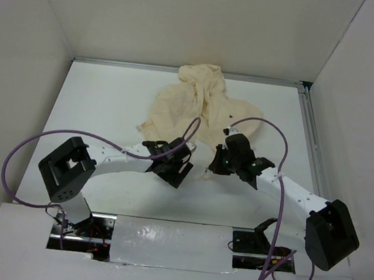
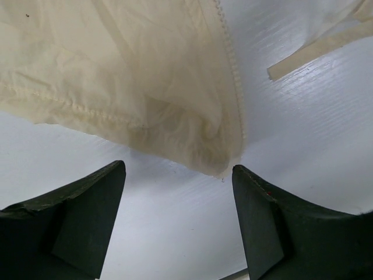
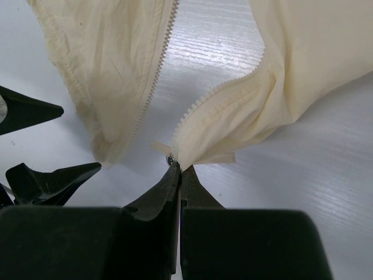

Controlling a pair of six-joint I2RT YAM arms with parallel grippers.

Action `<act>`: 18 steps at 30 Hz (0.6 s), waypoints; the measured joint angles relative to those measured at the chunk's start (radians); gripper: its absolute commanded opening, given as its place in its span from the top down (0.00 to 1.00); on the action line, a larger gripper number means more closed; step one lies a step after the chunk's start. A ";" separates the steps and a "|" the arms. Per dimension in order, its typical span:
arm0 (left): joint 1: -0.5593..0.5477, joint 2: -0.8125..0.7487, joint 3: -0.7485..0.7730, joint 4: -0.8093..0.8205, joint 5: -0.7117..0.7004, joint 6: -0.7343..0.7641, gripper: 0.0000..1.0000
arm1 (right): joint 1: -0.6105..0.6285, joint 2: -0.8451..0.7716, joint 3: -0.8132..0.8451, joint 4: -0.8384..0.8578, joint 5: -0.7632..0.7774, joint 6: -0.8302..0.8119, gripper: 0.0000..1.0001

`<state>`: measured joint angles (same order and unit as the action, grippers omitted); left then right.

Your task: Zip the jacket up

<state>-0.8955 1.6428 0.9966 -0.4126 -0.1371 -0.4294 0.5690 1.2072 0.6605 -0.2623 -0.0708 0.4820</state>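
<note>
The cream jacket [image 1: 201, 104] lies crumpled at the back middle of the table, its zipper open and the two toothed edges apart. My right gripper [image 3: 180, 169] is shut on the bottom corner of one front panel [image 3: 233, 116], right beside the small dark zipper pull [image 3: 170, 158]. The other panel [image 3: 111, 76], with its zipper teeth [image 3: 157, 76], hangs to the left. My left gripper [image 2: 179, 167] is open and empty just in front of that panel's bottom corner [image 2: 218, 163], not touching it. In the top view, the left gripper [image 1: 182, 169] and the right gripper [image 1: 217, 163] are close together at the jacket's near edge.
White walls enclose the table [image 1: 109, 103] on the left, back and right. A metal rail [image 1: 310, 135] runs along the right edge. Purple cables [image 1: 29, 144] loop over both arms. The left gripper's fingers [image 3: 35, 109] show at the left of the right wrist view.
</note>
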 measured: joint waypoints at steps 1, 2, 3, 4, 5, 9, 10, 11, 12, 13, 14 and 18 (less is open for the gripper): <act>0.000 0.003 0.000 -0.002 -0.003 0.000 0.15 | 0.000 0.000 0.000 0.000 -0.001 0.000 1.00; 0.000 0.003 0.000 -0.003 -0.005 0.000 0.15 | 0.000 0.000 0.000 0.000 -0.002 0.000 1.00; 0.000 0.009 0.000 -0.004 -0.006 0.000 0.15 | 0.000 0.000 0.000 0.000 -0.003 0.000 1.00; 0.000 0.011 0.000 -0.003 -0.006 0.001 0.15 | 0.000 0.000 0.000 0.000 -0.005 0.000 1.00; 0.000 0.014 0.000 -0.003 -0.006 0.004 0.16 | 0.000 0.000 0.000 0.000 -0.006 0.000 1.00; 0.000 0.022 0.000 0.000 0.003 0.008 0.19 | 0.000 0.002 0.000 0.000 -0.012 0.000 1.00; 0.000 0.023 0.000 0.003 0.006 0.008 0.20 | 0.000 0.003 0.000 0.000 -0.013 0.000 1.00; 0.000 0.024 0.000 0.008 0.011 0.009 0.22 | 0.000 0.006 0.000 0.000 -0.014 0.000 1.00; 0.000 0.026 0.000 0.014 0.013 0.009 0.23 | 0.000 0.008 0.000 0.000 -0.014 0.000 1.00; 0.000 0.029 0.000 0.019 0.014 0.009 0.24 | 0.000 0.009 0.000 0.000 -0.015 0.000 1.00; 0.000 0.033 0.000 0.024 0.016 0.010 0.27 | 0.000 0.010 0.000 0.000 -0.016 0.000 1.00; -0.002 0.060 0.003 0.044 0.027 0.018 0.32 | -0.001 0.010 0.000 0.000 -0.016 0.001 1.00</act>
<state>-0.8970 1.7027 0.9993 -0.3687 -0.1101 -0.4114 0.5682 1.2167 0.6601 -0.2619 -0.0868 0.4828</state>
